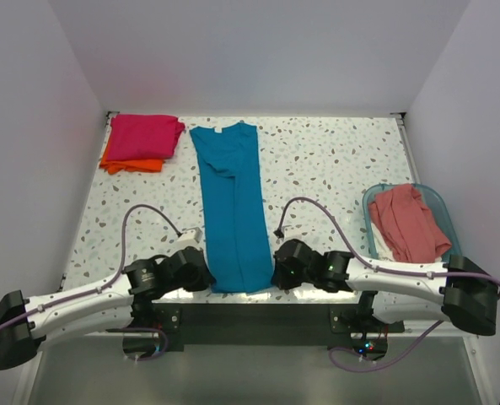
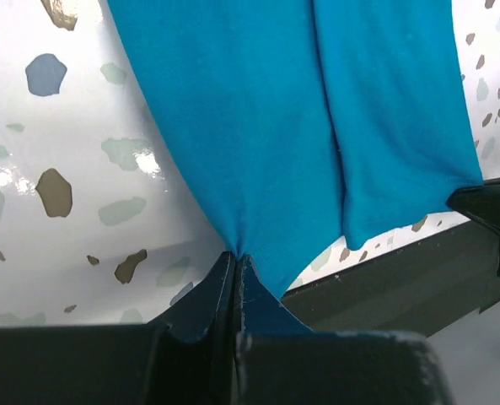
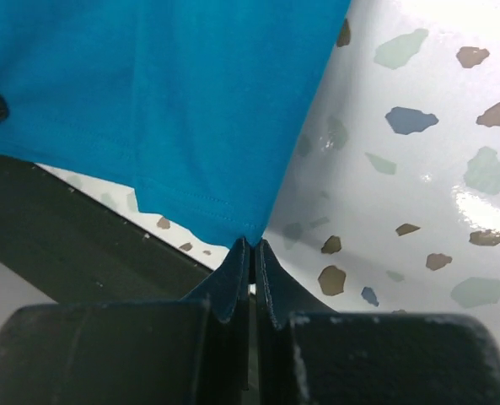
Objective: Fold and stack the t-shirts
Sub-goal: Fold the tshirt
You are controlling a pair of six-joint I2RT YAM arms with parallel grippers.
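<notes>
Left claw (image 2: 235, 257) and right claw (image 3: 251, 245) are each clamped on a near corner of the teal shirt (image 1: 231, 211), which lies lengthwise mid-table (image 1: 325, 169), collar far.

Table (image 1: 317, 160): white top with grey, brown and blue-green speckles, glossy in both wrist views; enclosure walls (image 1: 258, 51): plain white, standing along the left, far and right sides; basket (image 1: 368, 202): clear blue-tinted plastic, resting on the table at its right side, near the front edge; mounting rail (image 1: 258, 325): dark, running along the table's near edge.
</notes>
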